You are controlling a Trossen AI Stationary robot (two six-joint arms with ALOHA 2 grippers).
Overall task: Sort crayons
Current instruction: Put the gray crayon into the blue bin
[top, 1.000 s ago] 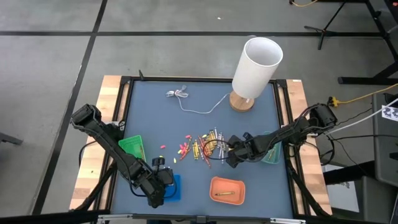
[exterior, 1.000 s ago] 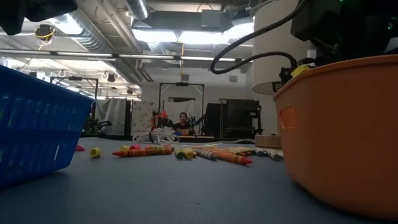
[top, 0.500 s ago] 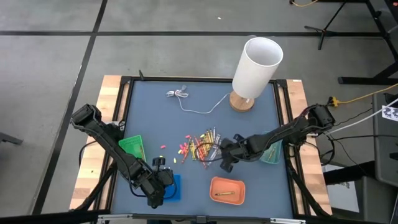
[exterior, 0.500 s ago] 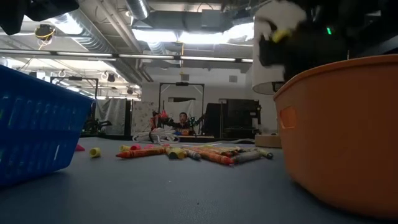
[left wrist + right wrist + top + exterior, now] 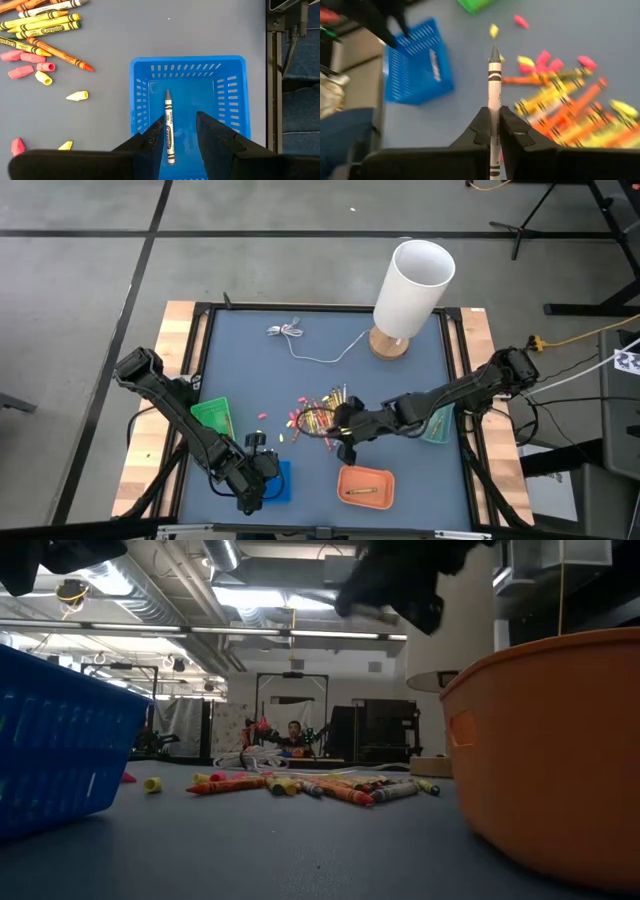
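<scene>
The crayons lie in a loose pile [image 5: 322,416] at the table's middle, red, orange, yellow and pink, also seen in the low view [image 5: 330,786]. My right gripper [image 5: 341,432] hangs above the pile's near side, shut on a grey-white crayon [image 5: 494,80]. My left gripper [image 5: 180,122] stands open above the blue tray [image 5: 277,480] at the near left. A grey crayon [image 5: 169,131] lies flat on that tray's floor. A yellow crayon [image 5: 362,495] lies in the orange tray [image 5: 345,476]. My right gripper pinches the grey-white crayon's rear part [image 5: 495,119] between its two fingers. The crayon lies along the fingers and its pointed tip [image 5: 493,51] sticks out well beyond them. The fingers slant down toward the table's left, and the crayon is lifted clear of the table.
A green tray [image 5: 213,418] stands at the left and a teal tray [image 5: 438,427] at the right edge. A white lamp [image 5: 412,288] on a wooden base stands at the far right, with its thin white cable [image 5: 312,348] trailing left. Small pink and yellow bits [image 5: 35,70] lie beside the pile.
My right gripper has risen from the pile's right side and moved toward the table's left, tipping closer to level, with the grey-white crayon lifted clear. Several crayons in the pile have shifted a little.
</scene>
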